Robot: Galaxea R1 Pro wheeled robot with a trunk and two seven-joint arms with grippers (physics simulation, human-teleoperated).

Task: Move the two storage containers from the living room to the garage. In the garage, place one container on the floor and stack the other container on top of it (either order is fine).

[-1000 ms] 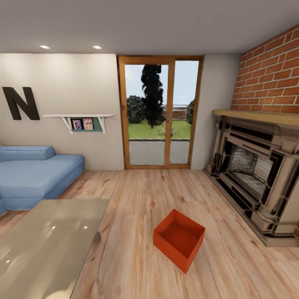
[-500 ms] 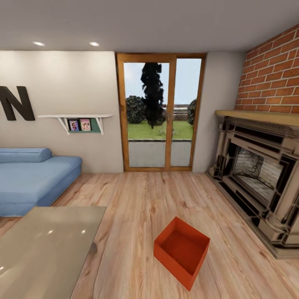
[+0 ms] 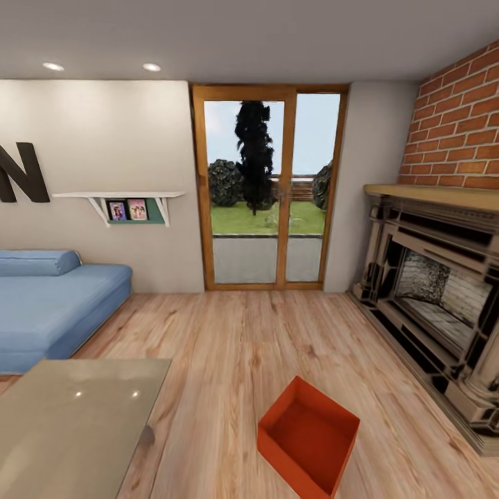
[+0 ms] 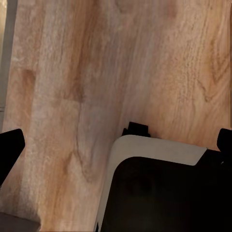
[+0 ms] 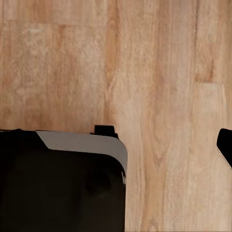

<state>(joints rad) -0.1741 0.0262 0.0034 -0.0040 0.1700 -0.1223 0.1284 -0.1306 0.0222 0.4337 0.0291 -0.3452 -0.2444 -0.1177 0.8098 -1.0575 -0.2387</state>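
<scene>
Head view, left to right. One dark block letter "N" on the pale wall. One white bracket shelf carrying two small framed pictures. One blue upholstered sofa, soft, with one cylindrical bolster at its back edge. One low table with a smooth, glossy, greyish top; its far right corner is just beside open plank floor. The floor is light wood, with grain running away from the camera.

One wood-framed glass door pair: two panes, with lawn and dark trees behind. One storage container: red-orange, rectangular, open-topped with straight walls, empty, standing on the planks right of the table's far right corner, between table and fireplace, touching neither. One ornate beige fireplace with a wooden mantel, under one red-brick chimney.

Left wrist view: left gripper spread wide, two dark fingertips at opposite frame edges, holding nothing, over planks and a black, white-rimmed robot part.

Right wrist view: right gripper; one fingertip visible, jaw spread cannot be told.
</scene>
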